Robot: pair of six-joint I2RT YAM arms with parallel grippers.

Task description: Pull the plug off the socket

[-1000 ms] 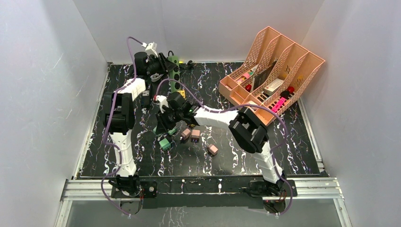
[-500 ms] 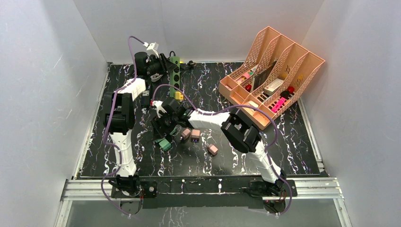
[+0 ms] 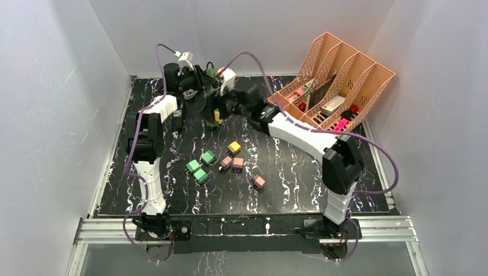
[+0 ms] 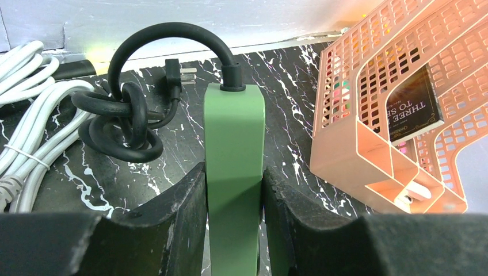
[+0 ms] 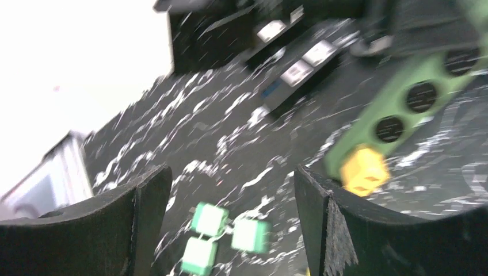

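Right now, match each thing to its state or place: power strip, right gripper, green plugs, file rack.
1 power strip; 2 right gripper; 3 green plugs; 4 file rack
a open, empty; b loose on the table; c right rear corner; d clamped in the left gripper
Pairs: 1-d, 2-a, 3-b, 4-c

Socket strip (image 4: 233,167): smooth matt green plastic. Cable (image 4: 135,115): black, rubbery, slight sheen. Rack (image 4: 357,144): peach perforated plastic. Table (image 3: 288,172): black marble-look.
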